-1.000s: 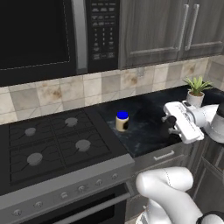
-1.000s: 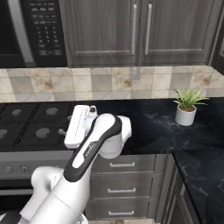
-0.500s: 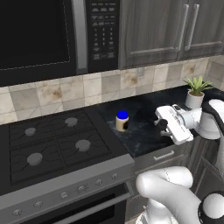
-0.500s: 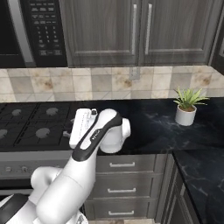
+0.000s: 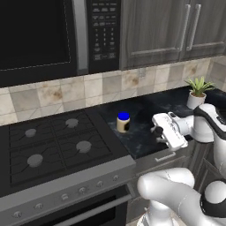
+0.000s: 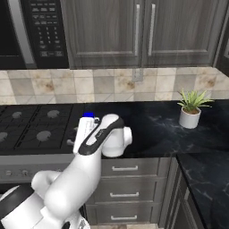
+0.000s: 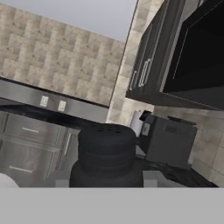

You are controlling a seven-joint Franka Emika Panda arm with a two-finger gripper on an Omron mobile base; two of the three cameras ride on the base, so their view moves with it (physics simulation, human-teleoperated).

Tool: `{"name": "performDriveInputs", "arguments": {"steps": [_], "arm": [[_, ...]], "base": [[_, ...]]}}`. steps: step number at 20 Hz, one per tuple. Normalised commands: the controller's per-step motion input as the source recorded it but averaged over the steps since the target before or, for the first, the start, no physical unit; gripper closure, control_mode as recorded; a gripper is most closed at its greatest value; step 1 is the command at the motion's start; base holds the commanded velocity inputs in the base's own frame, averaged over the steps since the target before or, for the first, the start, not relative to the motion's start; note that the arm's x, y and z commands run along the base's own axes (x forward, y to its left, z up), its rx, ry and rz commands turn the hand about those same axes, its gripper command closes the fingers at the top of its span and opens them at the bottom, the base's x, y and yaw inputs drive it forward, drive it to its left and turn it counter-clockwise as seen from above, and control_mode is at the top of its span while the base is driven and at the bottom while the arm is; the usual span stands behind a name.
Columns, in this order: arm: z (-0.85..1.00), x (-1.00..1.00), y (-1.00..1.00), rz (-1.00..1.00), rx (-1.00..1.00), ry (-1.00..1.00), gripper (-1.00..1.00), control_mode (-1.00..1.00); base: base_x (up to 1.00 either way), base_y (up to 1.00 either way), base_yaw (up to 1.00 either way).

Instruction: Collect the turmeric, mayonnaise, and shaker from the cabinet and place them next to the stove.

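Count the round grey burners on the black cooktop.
4, in a two-by-two block on the black cooktop: back left, back right, front left, front right. None looks hidden.

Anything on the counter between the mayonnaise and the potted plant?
Left base view: between the mayonnaise and the potted plant, the black countertop lies bare; the end effector, shut on the shaker, hangs near the front edge.

You have the stove (image 5: 53,150) on the left and the desk (image 5: 145,114) on its right. The mayonnaise (image 5: 123,122) stands on the desk just beside the stove. The potted plant (image 5: 197,92) sits far right by the wall, the microwave (image 5: 44,35) above the stove.
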Motion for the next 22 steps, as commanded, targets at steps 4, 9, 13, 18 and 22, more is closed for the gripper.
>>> {"name": "performDriveInputs", "arguments": {"steps": [4, 9, 13, 18, 22], "arm": [[-0.37, 0.20, 0.00, -0.01, 0.00, 0.00, 1.00, -1.00], [-0.15, 0.15, -0.05, -0.04, -0.01, 0.00, 1.00, -1.00], [0.00, 0.10, -0.03, -0.05, -0.10, 0.00, 1.00, -1.00], [-0.15, 0.14, 0.00, -0.04, -0.17, 0.00, 1.00, -1.00], [-0.16, 0.17, 0.01, -0.04, -0.15, 0.02, 1.00, -1.00]], "base": [[0.00, 0.00, 0.00], [0.00, 0.00, 0.00], [0.00, 0.00, 0.00], [0.00, 0.00, 0.00], [0.00, 0.00, 0.00]]}}
